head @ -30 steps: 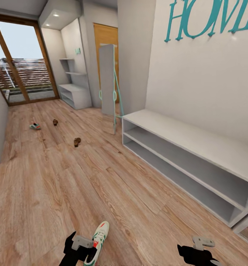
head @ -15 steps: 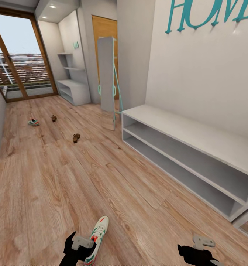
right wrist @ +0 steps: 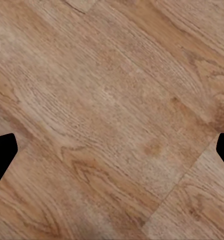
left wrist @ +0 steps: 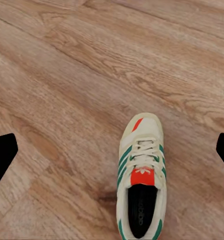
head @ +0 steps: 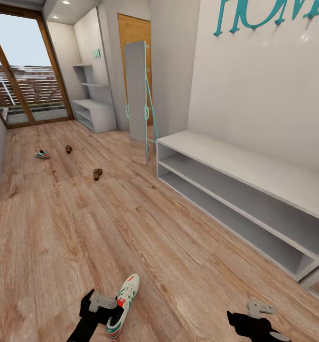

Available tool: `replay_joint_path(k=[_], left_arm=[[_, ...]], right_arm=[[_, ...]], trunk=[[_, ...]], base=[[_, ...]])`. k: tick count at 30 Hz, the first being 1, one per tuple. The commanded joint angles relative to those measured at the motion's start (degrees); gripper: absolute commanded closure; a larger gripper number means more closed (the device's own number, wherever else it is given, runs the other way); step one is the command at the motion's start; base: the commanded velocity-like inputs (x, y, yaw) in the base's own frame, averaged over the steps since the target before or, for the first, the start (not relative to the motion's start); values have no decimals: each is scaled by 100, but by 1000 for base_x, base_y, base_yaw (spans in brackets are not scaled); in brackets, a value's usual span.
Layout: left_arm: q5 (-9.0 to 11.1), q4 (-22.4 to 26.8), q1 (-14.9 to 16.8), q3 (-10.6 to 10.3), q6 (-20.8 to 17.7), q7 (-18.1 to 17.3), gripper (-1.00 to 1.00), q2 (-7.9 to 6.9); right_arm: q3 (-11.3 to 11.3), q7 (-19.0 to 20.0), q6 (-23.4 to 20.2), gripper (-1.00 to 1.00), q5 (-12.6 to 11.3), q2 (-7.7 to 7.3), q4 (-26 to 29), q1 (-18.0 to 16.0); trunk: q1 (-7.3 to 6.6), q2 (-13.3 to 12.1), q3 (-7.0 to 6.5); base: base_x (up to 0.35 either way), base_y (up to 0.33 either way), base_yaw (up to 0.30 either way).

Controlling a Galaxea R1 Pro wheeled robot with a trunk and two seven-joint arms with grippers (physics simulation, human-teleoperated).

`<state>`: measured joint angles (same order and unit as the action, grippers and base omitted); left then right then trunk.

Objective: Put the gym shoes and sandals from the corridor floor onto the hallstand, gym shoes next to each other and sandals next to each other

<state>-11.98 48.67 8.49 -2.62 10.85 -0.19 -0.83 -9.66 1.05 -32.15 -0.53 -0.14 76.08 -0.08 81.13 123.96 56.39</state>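
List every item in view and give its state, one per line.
Near sneaker: upright on the floor, not gripped.
Far sneaker: on the floor.
Near sandal: on the floor.
Far sandal: on the floor.
Shoe rack: top and shelves bare.
Left gripper: open above the near sneaker.
Right gripper: open, holding nothing.

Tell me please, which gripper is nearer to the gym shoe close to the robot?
Left. The left gripper hovers right beside the near gym shoe, fingers wide open. The right gripper hangs far off over bare corridor floor.
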Motion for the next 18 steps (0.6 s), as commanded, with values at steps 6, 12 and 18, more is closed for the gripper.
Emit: replay_joint_path(k=[6,12,18], left_arm=[[-182,-32,-21,-156,-9,-18,-100,41],[-195,-148,173,-184,-60,-43,-100,47],[-184,-216,367,-186,-58,-50,-100,48]], right_arm=[[-23,-12,-42,-100,-15,-9,7,-1],[-48,-21,-52,-100,-12,-12,-94,-1],[-53,-32,-145,-100,-9,-13,99,-7]], trunk=[[-1,2,4],[-1,2,4],[-1,2,4]], base=[[0,0,0],[0,0,0],[0,0,0]])
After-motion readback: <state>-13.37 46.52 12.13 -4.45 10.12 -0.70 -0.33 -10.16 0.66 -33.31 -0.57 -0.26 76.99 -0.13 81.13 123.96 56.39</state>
